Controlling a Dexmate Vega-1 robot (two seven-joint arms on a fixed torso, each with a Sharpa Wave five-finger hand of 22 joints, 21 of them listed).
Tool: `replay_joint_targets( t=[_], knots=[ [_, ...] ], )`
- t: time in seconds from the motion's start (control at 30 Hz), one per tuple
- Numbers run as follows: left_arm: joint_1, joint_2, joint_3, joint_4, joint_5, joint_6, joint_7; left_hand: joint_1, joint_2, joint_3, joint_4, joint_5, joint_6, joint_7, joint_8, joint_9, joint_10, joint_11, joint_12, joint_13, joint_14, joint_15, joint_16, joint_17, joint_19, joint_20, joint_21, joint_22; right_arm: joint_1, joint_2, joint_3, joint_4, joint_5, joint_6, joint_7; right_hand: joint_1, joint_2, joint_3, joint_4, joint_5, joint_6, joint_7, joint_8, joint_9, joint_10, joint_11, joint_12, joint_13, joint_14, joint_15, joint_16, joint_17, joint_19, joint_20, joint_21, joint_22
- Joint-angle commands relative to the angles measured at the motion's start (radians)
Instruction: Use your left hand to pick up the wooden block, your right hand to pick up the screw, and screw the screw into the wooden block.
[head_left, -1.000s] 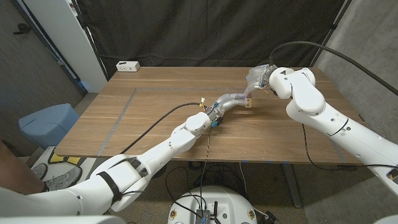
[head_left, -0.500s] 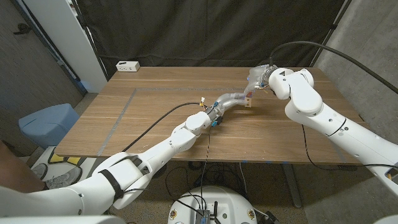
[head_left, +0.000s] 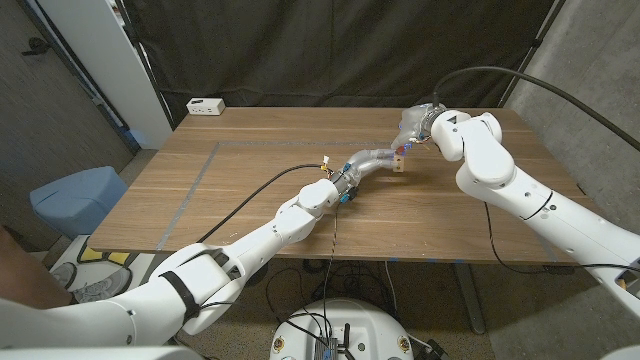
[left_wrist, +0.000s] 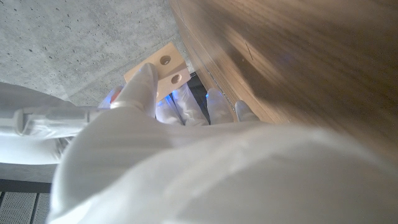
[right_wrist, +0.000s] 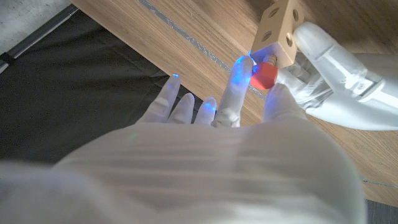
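My left hand (head_left: 372, 160) holds the pale wooden block (head_left: 399, 163) at the table's far middle right. The block (left_wrist: 158, 71) shows two round holes in the left wrist view, with a finger lying across it. My right hand (head_left: 413, 128) is close behind the block and pinches the red-headed screw (right_wrist: 263, 75) between thumb and a finger. The screw's head stands a little off the block (right_wrist: 278, 23) in the right wrist view, with thread showing between. The left hand's fingers (right_wrist: 323, 53) grip the block from the other side.
A white power strip (head_left: 206, 106) lies at the table's far left corner. A black cable (head_left: 260, 187) runs across the wooden table (head_left: 230, 190) along my left arm. A blue bin (head_left: 76, 198) stands on the floor to the left.
My right arm has shifted slightly to the left toward the block. The left hand and the block have stayed in place.
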Motion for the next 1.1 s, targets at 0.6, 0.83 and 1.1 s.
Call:
replay_joint_targets(
  t=[0.6, 0.83, 1.1],
  knots=[
    [0.010, 0.008, -0.002, -0.022, 0.000, 0.003, 0.004, -0.056, 0.058, 0.090, 0.080, 0.005, 0.064, 0.049, 0.007, 0.004, 0.008, 0.000, 0.005, 0.002, 0.007, -0.010, 0.000, 0.000, 0.006, 0.002, 0.007, 0.006, -0.004, 0.014, -0.011, 0.014, -0.013, -0.011, -0.039, -0.035, 0.007, -0.017, -0.003, 0.004, 0.147, 0.007, 0.038, -0.015, 0.085, -0.010, 0.013, -0.002, 0.054, -0.043, 0.011, 0.001, 0.030, -0.013, 0.008, 0.004],
    [0.013, 0.008, -0.002, -0.025, 0.000, 0.003, 0.005, -0.056, 0.061, 0.092, 0.079, 0.005, 0.064, 0.049, 0.007, 0.004, 0.007, 0.002, 0.005, 0.002, 0.007, -0.009, 0.001, 0.001, 0.005, 0.000, 0.007, 0.006, -0.009, 0.020, -0.014, 0.017, -0.023, -0.017, -0.053, -0.036, 0.009, -0.018, -0.006, 0.005, 0.173, 0.007, 0.043, -0.018, 0.099, -0.014, 0.013, -0.002, 0.059, -0.045, 0.010, 0.000, 0.034, -0.015, 0.008, 0.004],
    [0.018, 0.012, -0.002, -0.035, 0.000, 0.005, 0.008, -0.057, 0.062, 0.094, 0.079, 0.005, 0.064, 0.051, 0.007, 0.004, 0.008, 0.001, 0.006, 0.002, 0.008, -0.009, 0.001, 0.001, 0.006, 0.001, 0.007, 0.006, -0.022, 0.019, -0.009, 0.008, -0.033, -0.027, -0.063, -0.047, 0.004, -0.025, -0.006, 0.005, 0.192, 0.011, 0.043, -0.022, 0.116, -0.015, 0.013, -0.003, 0.069, -0.047, 0.010, 0.000, 0.037, -0.020, 0.008, 0.004]
  ],
)
